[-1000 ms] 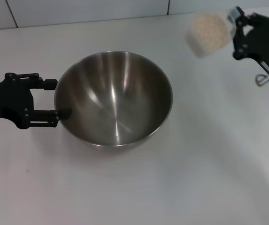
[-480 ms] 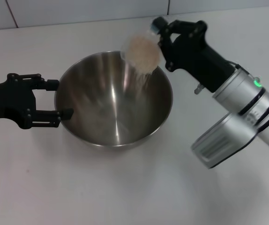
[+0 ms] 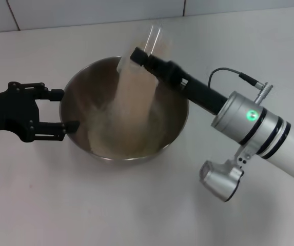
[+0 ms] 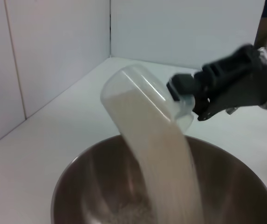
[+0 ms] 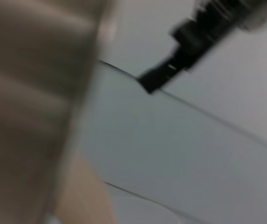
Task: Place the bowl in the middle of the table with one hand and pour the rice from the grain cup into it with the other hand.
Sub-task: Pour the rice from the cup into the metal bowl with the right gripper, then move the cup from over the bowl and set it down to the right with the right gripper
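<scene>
White tiled wall (image 3: 85,13) behind, dark grout lines; walls meet at corner (image 4: 110,28).

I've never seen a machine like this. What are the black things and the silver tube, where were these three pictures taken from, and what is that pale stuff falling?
It is a robot with two arms. One picture looks down from its head; the others come from cameras on its wrists. On the white table stands a steel bowl. The left tool, the black claw, is at the bowl's rim, fingers open on either side of it. The right tool, on the silver arm, holds a clear grain cup tipped over the bowl. The pale stream is rice pouring in. The right wrist picture is mostly a blur of bowl and pale wall.
</scene>
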### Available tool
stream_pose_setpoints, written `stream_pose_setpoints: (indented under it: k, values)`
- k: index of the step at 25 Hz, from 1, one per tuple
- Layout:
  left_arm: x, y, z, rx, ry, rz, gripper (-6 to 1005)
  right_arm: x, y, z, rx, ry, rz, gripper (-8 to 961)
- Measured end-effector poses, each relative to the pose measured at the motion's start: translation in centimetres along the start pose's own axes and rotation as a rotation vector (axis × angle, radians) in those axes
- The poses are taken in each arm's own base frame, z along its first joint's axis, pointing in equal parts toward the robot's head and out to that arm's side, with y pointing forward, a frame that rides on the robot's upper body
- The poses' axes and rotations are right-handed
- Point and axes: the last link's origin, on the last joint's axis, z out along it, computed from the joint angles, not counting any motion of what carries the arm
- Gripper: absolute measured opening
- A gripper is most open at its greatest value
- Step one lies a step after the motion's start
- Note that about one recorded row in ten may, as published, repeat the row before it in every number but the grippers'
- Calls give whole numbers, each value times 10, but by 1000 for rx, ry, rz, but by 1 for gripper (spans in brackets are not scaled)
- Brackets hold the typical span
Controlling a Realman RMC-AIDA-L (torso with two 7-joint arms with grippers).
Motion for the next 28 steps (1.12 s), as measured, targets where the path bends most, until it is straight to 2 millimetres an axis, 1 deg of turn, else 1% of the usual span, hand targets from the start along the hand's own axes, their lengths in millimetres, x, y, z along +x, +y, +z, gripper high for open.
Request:
stream_pose_setpoints:
  k: [3, 6, 9, 11, 13, 14, 16, 17, 20, 24, 26, 28]
  values:
    - [1, 0, 1, -1, 1, 3, 797, -4, 5, 4, -36, -27, -268, 10]
    - [3, -1, 1, -2, 1, 7, 797, -3, 8, 7, -45, -46, -455, 11]
    - [3, -1, 1, -2, 1, 10, 797, -2, 8, 8, -41, -55, -534, 11]
    - [4, -1, 1, -2, 1, 10, 797, -5, 6, 8, -46, -38, -498, 12]
    - [4, -1, 2, -3, 2, 11, 797, -10, 1, 10, -53, 32, -335, 12]
    - [4, -1, 2, -3, 2, 11, 797, -15, -6, 13, -47, 99, -164, 12]
    - [4, -1, 2, -3, 2, 10, 797, -19, -15, 17, -25, 187, 74, 12]
    - [4, -1, 2, -3, 2, 10, 797, -21, -20, 19, -2, 245, 245, 12]
    - [4, -1, 1, -3, 1, 11, 797, -18, -31, 19, 78, 387, 636, 13]
    - [5, -2, 1, -2, 3, 13, 797, -8, -33, 6, 225, 500, 1074, 14]
    - [5, -2, 1, -2, 3, 13, 797, 1, -30, -5, 312, 538, 1278, 14]
    - [6, -3, 2, -2, 4, 16, 797, 11, -23, -17, 385, 574, 1445, 14]
